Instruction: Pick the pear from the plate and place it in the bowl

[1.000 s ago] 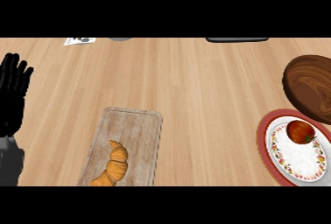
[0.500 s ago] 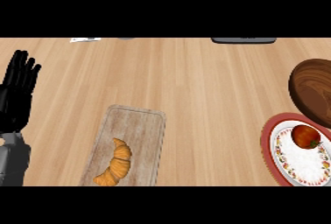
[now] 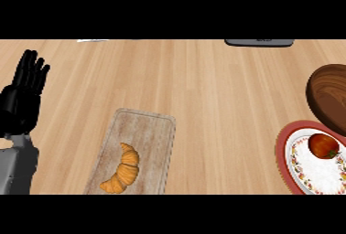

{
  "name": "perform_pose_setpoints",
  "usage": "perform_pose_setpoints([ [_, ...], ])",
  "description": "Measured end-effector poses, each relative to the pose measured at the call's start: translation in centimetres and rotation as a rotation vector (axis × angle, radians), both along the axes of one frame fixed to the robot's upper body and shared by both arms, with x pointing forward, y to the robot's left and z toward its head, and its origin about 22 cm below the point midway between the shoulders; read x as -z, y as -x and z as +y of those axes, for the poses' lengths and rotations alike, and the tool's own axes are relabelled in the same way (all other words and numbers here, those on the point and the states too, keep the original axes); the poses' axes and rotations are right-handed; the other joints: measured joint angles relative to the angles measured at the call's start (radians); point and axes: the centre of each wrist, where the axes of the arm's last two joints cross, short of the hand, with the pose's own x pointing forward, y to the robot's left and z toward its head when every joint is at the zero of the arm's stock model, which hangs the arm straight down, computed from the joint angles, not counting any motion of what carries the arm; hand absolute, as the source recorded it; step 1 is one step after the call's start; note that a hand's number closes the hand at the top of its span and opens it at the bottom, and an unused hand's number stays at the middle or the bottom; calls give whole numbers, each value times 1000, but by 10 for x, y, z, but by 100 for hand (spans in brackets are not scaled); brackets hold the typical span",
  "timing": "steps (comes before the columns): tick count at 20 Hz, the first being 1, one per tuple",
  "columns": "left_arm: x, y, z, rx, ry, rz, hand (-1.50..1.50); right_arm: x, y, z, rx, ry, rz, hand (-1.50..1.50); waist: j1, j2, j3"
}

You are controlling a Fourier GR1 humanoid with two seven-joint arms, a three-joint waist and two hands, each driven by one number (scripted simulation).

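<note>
A round red-orange fruit with a green stem, the pear (image 3: 324, 145), lies on a plate (image 3: 304, 170) with a red rim and patterned border at the right edge of the head view. Just above the plate, a dark brown wooden bowl (image 3: 327, 96) is cut off by the right edge. My left hand (image 3: 21, 99) stands at the far left with its fingers straight and pointing up, holding nothing and far from the plate. My right hand does not show.
A wooden cutting board (image 3: 135, 153) carrying a croissant (image 3: 123, 168) lies at the lower middle-left. A dark flat object (image 3: 259, 42) sits at the counter's far edge, and a small pale item (image 3: 93, 40) at the far left.
The whole view has drifted leftward across the frames, so the plate, pear and bowl now sit closer to the right edge. My left hand shows further into the picture.
</note>
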Motion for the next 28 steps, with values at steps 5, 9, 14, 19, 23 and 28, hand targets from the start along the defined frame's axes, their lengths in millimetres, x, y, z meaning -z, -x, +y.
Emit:
perform_pose_setpoints([
  [5, -5, 3, 5, 2, -1, 2, 0, 10, -46, 25, -72, -25, 74, 150, -1, -1, 0],
  [9, -5, -1, 2, 4, 0, 1, 0, 28, -88, 54, -130, -51, 126, 150, -5, -2, -1],
  [14, -7, 3, 5, -7, 5, 2, 0, 60, -127, 87, -156, -66, 177, 150, -10, -3, 0],
  [19, -9, 1, -1, -1, 3, -4, 0, 103, -152, 114, -109, -10, 218, 150, -9, -1, 1],
  [23, -5, -1, 0, 3, 9, 1, 0, 135, -161, 120, -25, -23, 259, -150, -6, 2, 2],
  [28, -6, -1, -5, 3, 6, -6, 0, 173, -169, 130, 23, -156, 281, -150, -1, 4, 3],
])
